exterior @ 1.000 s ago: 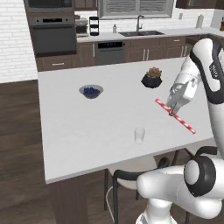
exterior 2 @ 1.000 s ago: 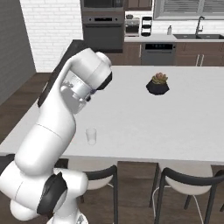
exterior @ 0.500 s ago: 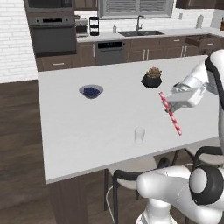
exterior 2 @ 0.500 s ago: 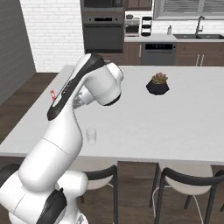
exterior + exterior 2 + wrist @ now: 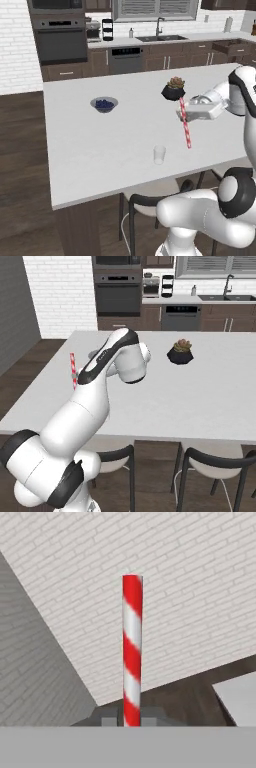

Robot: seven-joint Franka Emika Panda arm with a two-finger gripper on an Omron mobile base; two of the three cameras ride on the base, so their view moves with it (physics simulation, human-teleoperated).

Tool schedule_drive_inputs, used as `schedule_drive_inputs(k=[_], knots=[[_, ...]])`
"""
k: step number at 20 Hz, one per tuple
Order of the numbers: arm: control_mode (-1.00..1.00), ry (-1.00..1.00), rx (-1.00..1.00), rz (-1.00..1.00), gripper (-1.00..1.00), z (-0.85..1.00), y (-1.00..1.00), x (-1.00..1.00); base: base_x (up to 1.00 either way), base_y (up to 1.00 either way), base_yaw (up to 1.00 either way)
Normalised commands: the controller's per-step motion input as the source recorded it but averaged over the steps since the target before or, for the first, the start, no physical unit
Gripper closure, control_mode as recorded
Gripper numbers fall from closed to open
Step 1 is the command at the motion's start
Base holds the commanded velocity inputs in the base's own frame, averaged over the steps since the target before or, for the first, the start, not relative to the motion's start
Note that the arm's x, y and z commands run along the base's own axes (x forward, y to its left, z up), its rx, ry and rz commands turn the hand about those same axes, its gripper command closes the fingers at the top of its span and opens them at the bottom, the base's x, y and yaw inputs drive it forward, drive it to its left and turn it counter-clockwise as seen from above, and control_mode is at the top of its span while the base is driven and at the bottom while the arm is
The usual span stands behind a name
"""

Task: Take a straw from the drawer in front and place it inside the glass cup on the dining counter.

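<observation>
- The dining counter (image 5: 90, 150) is a wide white-grey worktop on a dark base, with dark stools tucked in along its near edge.
- The white arm reaches out over the worktop's right side in the left base view, its hand turned sideways.
- A grey bowl of blue berries (image 5: 104, 104) sits toward the far left of the worktop, and a dark plant pot (image 5: 173, 90) stands toward the far right, well apart from the bowl.
- The claw (image 5: 184, 113) is closed on the straw (image 5: 185, 125), pinching it near its middle; in the hand view the two dark tips sit tight against the straw.
- The straw hangs nearly upright in the air above the worktop, slightly tilted, its lower end up and to the right of the cup.
- The glass cup (image 5: 159, 155) stands upright near the worktop's near edge, apart from the straw.
</observation>
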Motion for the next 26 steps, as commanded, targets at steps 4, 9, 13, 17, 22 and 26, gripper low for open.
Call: schedule_drive_inputs(k=[4, 9, 13, 17, 22, 26], knots=[[-1.0, -0.13, 0.01, 0.0, 1.0, -0.32, 0.03, 0.19, 0.0, 0.0, 0.0], [-1.0, -0.08, 0.0, 0.0, 1.0, -0.28, 0.04, 0.18, 0.0, 0.0, 0.0], [-1.0, -0.04, 0.0, 0.0, 1.0, -0.19, 0.01, 0.34, 0.0, 0.0, 0.0], [-1.0, -0.06, 0.0, 0.0, 1.0, -0.23, 0.0, 0.34, 0.0, 0.0, 0.0], [-1.0, -0.09, 0.0, 0.0, 1.0, -0.2, 0.0, 0.2, 0.0, 0.0, 0.0], [-1.0, -0.05, 0.01, 0.0, 1.0, -0.23, 0.0, 0.18, 0.0, 0.0, 0.0]])
